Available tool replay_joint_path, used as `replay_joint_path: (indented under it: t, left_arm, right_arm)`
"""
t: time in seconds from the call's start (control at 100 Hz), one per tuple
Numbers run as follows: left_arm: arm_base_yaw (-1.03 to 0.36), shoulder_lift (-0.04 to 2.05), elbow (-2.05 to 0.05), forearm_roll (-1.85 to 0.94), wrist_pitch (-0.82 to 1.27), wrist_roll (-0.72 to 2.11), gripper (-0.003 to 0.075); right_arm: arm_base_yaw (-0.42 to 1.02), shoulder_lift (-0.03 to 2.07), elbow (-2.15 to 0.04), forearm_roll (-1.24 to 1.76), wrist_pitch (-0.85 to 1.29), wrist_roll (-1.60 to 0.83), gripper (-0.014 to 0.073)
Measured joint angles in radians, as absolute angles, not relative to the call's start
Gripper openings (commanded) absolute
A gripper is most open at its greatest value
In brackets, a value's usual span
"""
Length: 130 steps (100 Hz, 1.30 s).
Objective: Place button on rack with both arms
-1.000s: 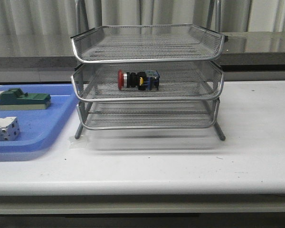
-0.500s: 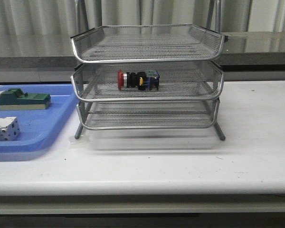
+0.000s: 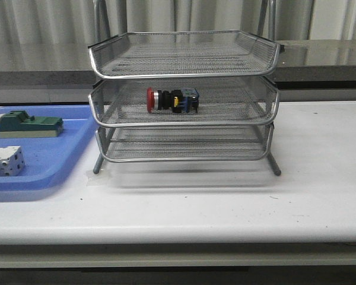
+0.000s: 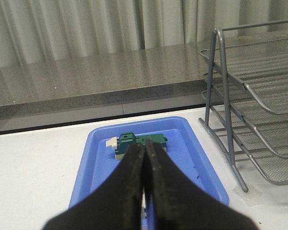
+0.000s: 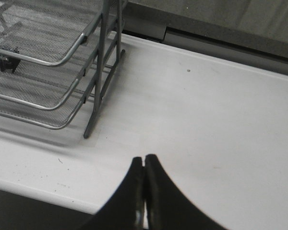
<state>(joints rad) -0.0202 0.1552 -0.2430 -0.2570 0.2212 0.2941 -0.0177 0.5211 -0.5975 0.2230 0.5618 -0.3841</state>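
I see the button (image 3: 172, 100) resting in the rack's (image 3: 184, 122) middle tier, so I judge the task done; both grippers (image 4: 144, 158) (image 5: 144, 168) pinched together, empty.

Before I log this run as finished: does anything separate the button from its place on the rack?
Nothing visible does. The button already lies on its side in the middle tier of the rack.

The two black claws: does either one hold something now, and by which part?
Nothing is held. The left claw and the right claw are both shut and empty; the red-headed push-button lies on the silver wire-mesh rack.
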Motion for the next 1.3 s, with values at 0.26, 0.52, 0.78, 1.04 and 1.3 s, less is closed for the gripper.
replay_joint_path:
  t: [0.26, 0.52, 0.78, 1.04, 1.3]
  left_arm:
    - [-0.020, 0.155, -0.243, -0.257, 0.221, 0.294, -0.0020]
    - [-0.020, 0.155, -0.243, -0.257, 0.221, 0.294, -0.0020]
    - [-0.020, 0.155, -0.243, -0.257, 0.221, 0.294, -0.0020]
    - [-0.020, 0.155, -0.243, -0.257, 0.220, 0.294, -0.0020]
    - [-0.020, 0.155, -0.243, -0.257, 0.220, 0.294, -0.0020]
  right_arm:
    - [0.064, 0.392, -0.419, -0.014, 0.375, -0.072, -0.0057]
    - [0.098, 0.226, -0.210, -0.078, 0.231, 0.046, -0.0057]
    - [0.098, 0.061, -0.054, -0.078, 0.190, 0.052, -0.0057]
    - [0.098, -0.010, 0.025, -0.078, 0.158, 0.052, -0.0057]
    - [0.098, -0.010, 0.027, -0.076, 0.122, 0.052, -0.0057]
